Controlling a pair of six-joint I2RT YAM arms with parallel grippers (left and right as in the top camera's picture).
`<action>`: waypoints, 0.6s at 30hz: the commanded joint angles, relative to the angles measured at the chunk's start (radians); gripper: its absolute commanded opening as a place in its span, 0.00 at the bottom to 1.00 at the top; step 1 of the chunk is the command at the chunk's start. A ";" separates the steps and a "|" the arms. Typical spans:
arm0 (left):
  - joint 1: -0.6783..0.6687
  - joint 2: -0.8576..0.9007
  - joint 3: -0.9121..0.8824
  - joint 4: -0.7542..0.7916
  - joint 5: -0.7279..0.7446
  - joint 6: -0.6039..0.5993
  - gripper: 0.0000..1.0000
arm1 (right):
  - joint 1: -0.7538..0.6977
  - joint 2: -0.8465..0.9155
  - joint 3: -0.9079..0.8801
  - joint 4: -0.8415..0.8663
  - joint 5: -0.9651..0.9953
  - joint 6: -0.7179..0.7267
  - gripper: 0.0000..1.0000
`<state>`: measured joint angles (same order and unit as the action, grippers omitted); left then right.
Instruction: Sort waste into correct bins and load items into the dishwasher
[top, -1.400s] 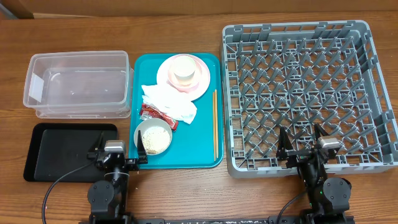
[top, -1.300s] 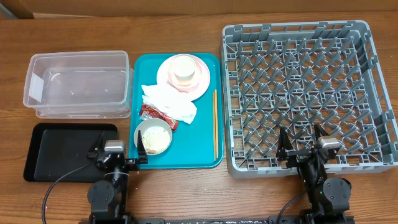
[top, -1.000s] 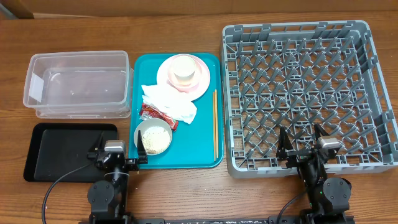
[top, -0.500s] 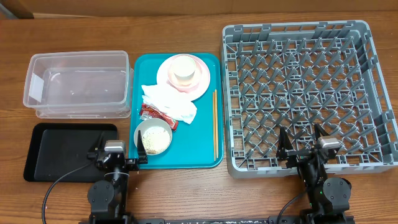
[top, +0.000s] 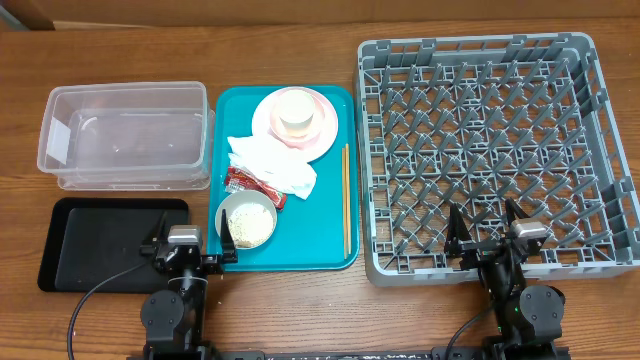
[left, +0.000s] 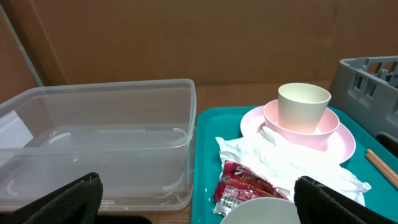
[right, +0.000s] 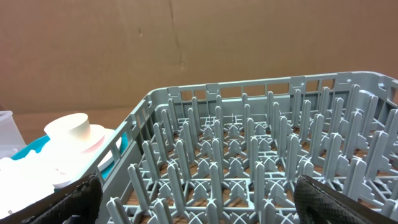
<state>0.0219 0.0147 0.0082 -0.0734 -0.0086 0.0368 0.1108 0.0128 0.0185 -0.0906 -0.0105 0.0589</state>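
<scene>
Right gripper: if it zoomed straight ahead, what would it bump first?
Probably the grey dish rack: its upright pegs fill the view just ahead of the open right gripper. Its height above them is unclear.

- Bright, even light from above; the wooden bench (top: 300, 310) shows a mild sheen, no hard glare.
- Shadows are soft and short beside the grey rack (top: 475, 46) and clear tub (top: 125, 92).
- Overhead view is sharp throughout.
- In both wrist views the jaws at the bottom corners are dark and blurred.
</scene>
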 joint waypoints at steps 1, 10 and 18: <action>0.004 -0.010 -0.003 0.019 0.016 0.016 1.00 | -0.007 -0.010 -0.011 0.006 0.010 0.005 1.00; 0.004 -0.006 0.154 -0.168 0.224 -0.019 1.00 | -0.007 -0.010 -0.011 0.006 0.010 0.005 1.00; 0.004 0.269 0.660 -0.565 0.246 -0.005 1.00 | -0.007 -0.010 -0.011 0.006 0.010 0.005 1.00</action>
<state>0.0219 0.1532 0.4892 -0.5556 0.1951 0.0257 0.1108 0.0128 0.0185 -0.0914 -0.0105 0.0593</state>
